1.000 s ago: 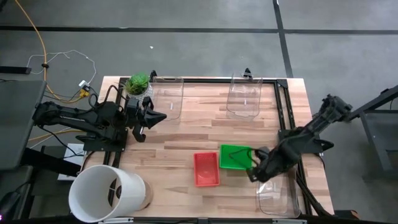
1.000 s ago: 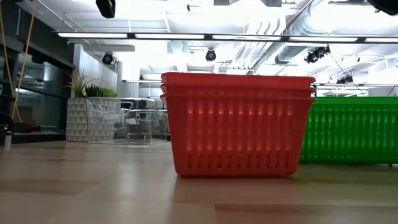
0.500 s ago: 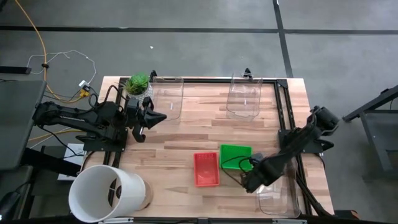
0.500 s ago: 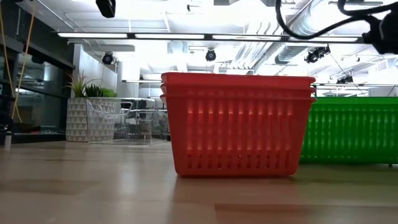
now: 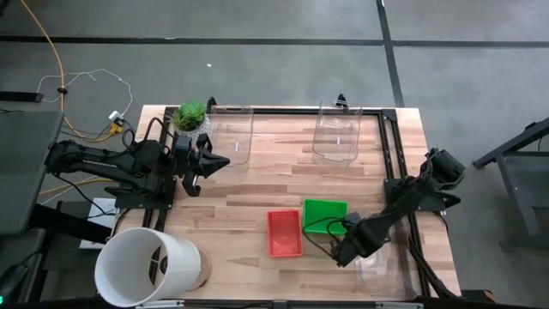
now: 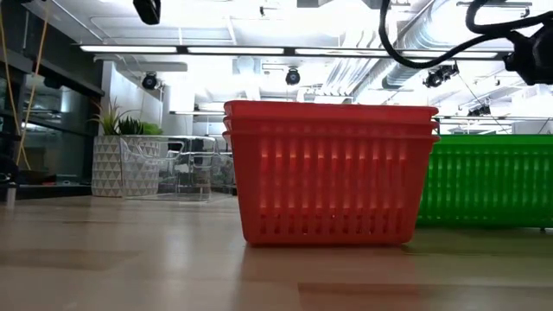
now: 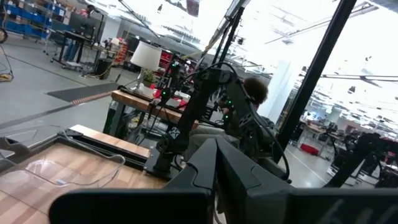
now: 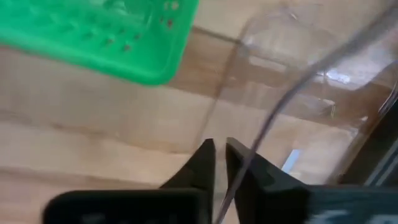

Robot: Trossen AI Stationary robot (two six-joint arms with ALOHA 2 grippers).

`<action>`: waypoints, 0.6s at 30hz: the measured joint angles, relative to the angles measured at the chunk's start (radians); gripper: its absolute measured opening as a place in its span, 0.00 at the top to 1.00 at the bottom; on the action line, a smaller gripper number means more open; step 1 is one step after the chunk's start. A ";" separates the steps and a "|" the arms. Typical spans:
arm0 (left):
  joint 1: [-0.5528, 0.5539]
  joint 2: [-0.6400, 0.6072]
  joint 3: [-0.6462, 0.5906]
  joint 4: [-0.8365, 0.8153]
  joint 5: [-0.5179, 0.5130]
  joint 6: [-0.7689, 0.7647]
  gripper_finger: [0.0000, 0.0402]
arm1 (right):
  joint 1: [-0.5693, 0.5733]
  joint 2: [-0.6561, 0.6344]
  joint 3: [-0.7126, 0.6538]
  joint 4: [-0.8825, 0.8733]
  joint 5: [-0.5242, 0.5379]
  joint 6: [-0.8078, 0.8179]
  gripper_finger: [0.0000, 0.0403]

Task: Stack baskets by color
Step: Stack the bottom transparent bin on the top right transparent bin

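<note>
Right gripper pinched nearly shut, closing on a clear bin's rim.

The bright green mesh plastic basket lies just beyond it, touching the red mesh basket stack mid-table; the left gripper, clenched, waits well apart.

The wooden table carries a red basket stack beside a green basket near its front edge, clear bins at the back, and a white bucket at the front left corner.
</note>
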 joint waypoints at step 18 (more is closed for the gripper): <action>0.000 0.000 0.000 0.000 0.080 -0.019 1.00 | 0.002 -0.262 0.196 -0.071 0.007 -0.293 1.00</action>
